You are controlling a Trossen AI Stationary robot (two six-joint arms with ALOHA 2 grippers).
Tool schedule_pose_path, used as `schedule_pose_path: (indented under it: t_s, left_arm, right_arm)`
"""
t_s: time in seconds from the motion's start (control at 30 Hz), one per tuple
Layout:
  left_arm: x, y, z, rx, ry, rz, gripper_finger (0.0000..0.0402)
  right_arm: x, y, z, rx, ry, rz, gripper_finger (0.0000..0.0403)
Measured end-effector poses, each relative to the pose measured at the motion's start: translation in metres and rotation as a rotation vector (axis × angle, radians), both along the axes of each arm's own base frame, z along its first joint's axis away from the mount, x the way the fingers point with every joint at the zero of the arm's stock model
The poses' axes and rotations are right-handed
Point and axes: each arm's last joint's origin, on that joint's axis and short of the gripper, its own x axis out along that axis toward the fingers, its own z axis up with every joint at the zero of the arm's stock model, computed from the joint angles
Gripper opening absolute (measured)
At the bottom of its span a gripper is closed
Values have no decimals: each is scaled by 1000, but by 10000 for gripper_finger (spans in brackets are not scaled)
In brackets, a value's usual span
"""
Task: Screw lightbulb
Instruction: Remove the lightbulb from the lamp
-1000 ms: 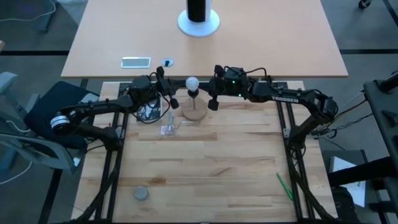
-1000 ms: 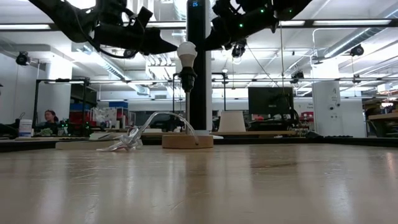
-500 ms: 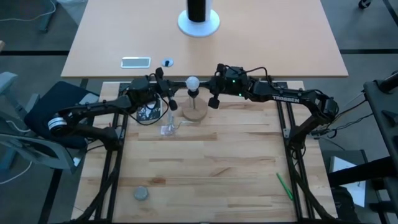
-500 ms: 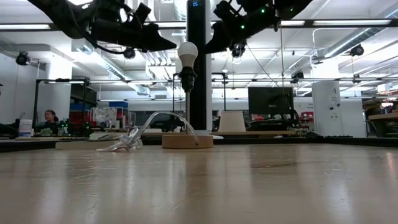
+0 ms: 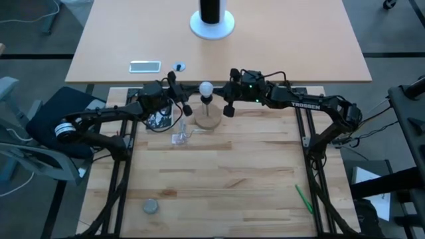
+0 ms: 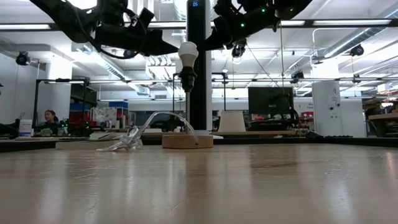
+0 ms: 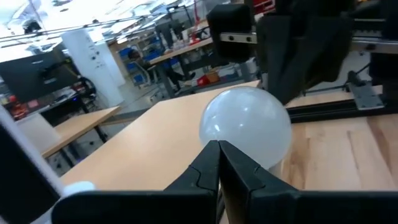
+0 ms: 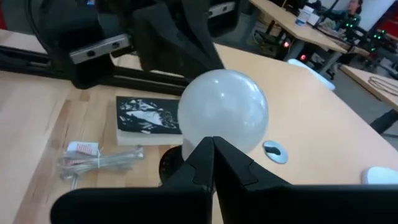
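The white frosted lightbulb point(image 5: 206, 87) point(image 6: 188, 53) stands upright in a dark socket on a thin post, which rises from a round wooden base point(image 5: 208, 120) point(image 6: 187, 141). My left gripper point(image 6: 176, 50) point(image 7: 219, 145) is shut, its tips at the left side of the globe point(image 7: 245, 127). My right gripper point(image 6: 201, 46) point(image 8: 212, 140) is also shut, its tips at the right side of the globe point(image 8: 222, 112). Both arms hang above the table at bulb height, facing each other across the bulb. My left gripper's shut fingertips reach the left side of the globe point(image 6: 180, 52), roughly level, from the table's left. They look to be against the glass, but I cannot tell for sure. My right gripper's shut fingertips reach the right side of the globe point(image 6: 196, 50), slanting slightly down from the table's right. Whether they touch the glass I cannot tell for sure.
A clear plastic piece point(image 5: 179, 138) point(image 6: 127, 142) lies left of the base, and a black-and-white packet point(image 5: 159, 119) lies under the left arm. A grey disc point(image 5: 151, 207) and a green stick point(image 5: 303, 198) lie near the front. A second table behind holds a phone point(image 5: 145, 66) and a black cylinder point(image 5: 212, 20).
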Motion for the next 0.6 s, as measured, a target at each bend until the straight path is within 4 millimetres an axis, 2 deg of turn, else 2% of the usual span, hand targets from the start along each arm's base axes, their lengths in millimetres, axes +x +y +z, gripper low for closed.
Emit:
schedule_pose_path:
  t_s: [0.17, 0.3, 0.6]
  left_arm:
    - [1, -2, -1, -12, 7, -73, 0]
    - [1, -5, -2, -31, 19, -120, 0]
    - [-3, -4, 1, -20, 34, -21, 0]
  right_arm:
    - [-1, -1, 1, 3, -8, -19, 0]
    - [-4, -3, 2, -21, 9, -107, 0]
    - [-8, -6, 2, -27, 40, -124, 0]
